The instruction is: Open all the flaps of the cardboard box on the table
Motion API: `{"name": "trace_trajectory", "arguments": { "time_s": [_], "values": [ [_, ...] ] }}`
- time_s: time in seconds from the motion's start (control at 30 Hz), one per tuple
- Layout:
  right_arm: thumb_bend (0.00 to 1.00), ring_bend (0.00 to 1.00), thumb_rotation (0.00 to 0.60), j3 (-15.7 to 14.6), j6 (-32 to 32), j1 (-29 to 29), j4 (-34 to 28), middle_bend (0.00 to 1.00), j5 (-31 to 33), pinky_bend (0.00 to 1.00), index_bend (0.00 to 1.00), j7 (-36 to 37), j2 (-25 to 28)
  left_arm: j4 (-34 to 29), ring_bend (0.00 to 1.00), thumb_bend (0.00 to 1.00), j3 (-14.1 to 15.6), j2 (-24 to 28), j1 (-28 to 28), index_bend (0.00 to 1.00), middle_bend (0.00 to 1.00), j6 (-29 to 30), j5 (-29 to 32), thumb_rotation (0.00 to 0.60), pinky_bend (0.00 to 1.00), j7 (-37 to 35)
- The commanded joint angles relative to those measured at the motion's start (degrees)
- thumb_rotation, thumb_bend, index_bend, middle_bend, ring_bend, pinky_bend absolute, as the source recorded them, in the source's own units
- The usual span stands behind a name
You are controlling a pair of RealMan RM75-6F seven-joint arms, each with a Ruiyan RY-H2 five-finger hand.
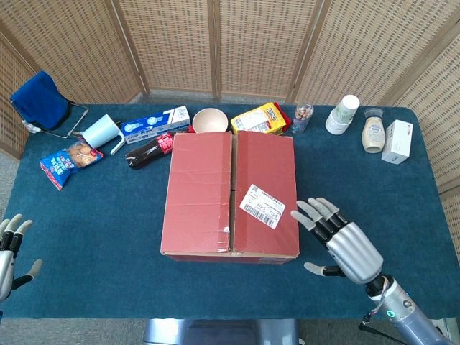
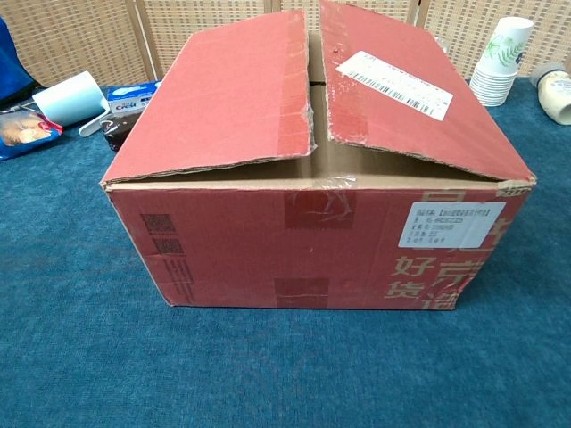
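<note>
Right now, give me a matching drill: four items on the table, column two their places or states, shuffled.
1. cardboard box
2. right hand
3. paper cup stack
4. left hand

A. far right part of the table
B. fingers spread, beside the box's right side
C. top flaps down
D. at the table's near left edge

Pairs: 1-C, 2-B, 3-A, 4-D

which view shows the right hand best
The head view: the right hand shows whole there, fingers spread, holding nothing, beside the cardboard box. The chest view shows the box and none of the hand.
</note>
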State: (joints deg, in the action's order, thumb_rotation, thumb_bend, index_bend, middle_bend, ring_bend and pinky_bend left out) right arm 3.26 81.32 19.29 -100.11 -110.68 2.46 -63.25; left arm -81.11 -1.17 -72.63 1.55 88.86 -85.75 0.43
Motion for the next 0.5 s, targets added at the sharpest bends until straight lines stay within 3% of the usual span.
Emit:
{"name": "trace_trajectory", "arguments": {
  "time_s": [0.03,0.27,0.5],
  "values": [
    [0.0,0.0,0.531,-0.2,-0.2,0.8,0.5,0.0,-0.9,0.14,0.0,0.4,-0.5,0.1,0.0,0.19,-0.1,-0.1,0.0,0.12,0.0,-0.1,0.2,0.6,0.0,0.0],
    [0.0,0.0,0.53,0.1,-1.3,2.4,0.0,0.0,-0.5,0.15,0.0,-0.9,-1.8,0.7,0.0,0.19,-0.4,-0.3,-0.2,0.12,0.0,-1.0,1.3,0.6,0.0,-0.1],
    [0.0,0.0,0.528,2.0,-3.5,4.4,-4.0,0.0,0.9,0.15,0.0,-7.0,-3.8,0.8,0.0,0.19,-0.4,-0.5,-0.3,0.12,0.0,-1.2,1.6,0.6,0.0,0.0]
  ]
}}
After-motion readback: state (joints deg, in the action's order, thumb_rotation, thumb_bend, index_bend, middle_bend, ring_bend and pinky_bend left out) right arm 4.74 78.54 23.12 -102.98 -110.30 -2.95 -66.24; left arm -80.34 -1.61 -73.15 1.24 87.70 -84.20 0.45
